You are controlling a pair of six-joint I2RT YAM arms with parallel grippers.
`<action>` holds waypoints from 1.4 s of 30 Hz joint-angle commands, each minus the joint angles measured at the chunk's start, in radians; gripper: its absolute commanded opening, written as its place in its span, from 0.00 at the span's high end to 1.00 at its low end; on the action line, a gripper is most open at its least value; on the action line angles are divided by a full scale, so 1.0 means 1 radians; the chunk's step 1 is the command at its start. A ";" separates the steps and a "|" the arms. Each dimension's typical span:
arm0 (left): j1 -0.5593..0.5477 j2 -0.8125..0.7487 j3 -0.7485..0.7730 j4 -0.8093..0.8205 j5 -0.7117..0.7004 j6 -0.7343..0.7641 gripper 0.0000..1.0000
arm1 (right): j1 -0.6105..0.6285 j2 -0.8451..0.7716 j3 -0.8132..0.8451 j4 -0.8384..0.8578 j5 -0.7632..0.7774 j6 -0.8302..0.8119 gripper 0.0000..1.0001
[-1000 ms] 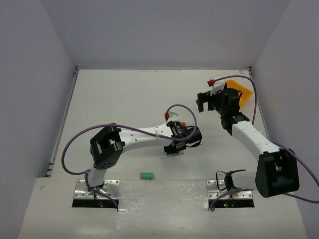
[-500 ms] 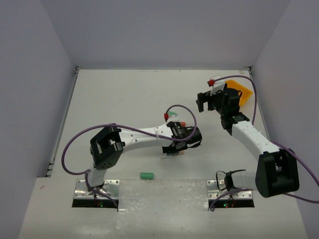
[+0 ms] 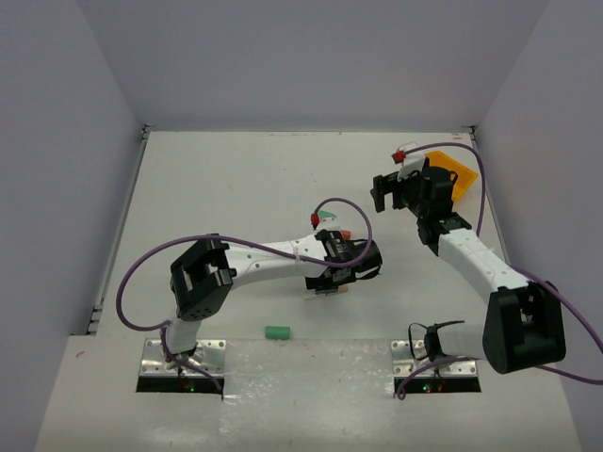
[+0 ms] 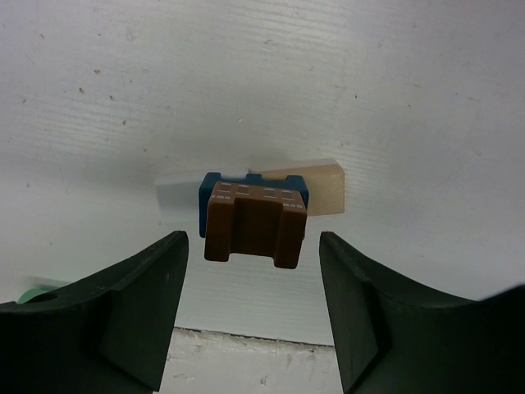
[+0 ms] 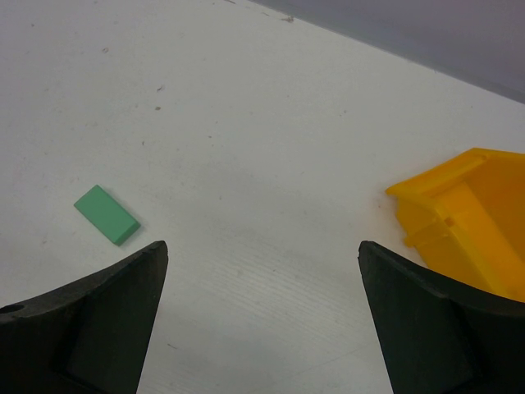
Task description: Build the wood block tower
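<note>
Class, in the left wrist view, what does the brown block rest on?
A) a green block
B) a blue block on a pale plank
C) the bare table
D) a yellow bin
B: the brown block sits atop the blue block, itself on the pale plank.

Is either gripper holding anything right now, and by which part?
Nothing. The left gripper is open around the brown block, not touching it; the right gripper is open and empty.

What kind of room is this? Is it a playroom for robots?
Probably a robot test booth in a lab, not a playroom. The left arm and right arm are bolted to a white table, plain walls box it in, and wooden blocks sit stacked there.
</note>
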State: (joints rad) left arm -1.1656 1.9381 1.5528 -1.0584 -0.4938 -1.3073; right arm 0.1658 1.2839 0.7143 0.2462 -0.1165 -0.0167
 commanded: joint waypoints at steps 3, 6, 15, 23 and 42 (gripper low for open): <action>-0.011 -0.011 0.043 0.034 -0.003 0.025 0.38 | -0.003 -0.012 -0.001 0.042 -0.014 -0.011 0.01; -0.012 -0.007 0.047 0.039 -0.001 0.036 0.38 | -0.003 -0.012 -0.001 0.041 -0.014 -0.011 0.01; -0.014 -0.004 0.053 0.043 0.001 0.047 0.39 | -0.004 -0.012 -0.001 0.041 -0.011 -0.012 0.01; -0.020 -0.007 0.058 0.031 -0.003 0.045 0.39 | -0.003 -0.012 -0.001 0.039 -0.015 -0.012 0.01; 0.093 -0.331 -0.025 0.166 -0.196 0.198 0.14 | -0.004 -0.008 0.010 0.028 -0.069 -0.025 0.01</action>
State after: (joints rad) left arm -1.1571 1.7200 1.5672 -0.9956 -0.6185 -1.1972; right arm 0.1658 1.2839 0.7143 0.2455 -0.1506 -0.0267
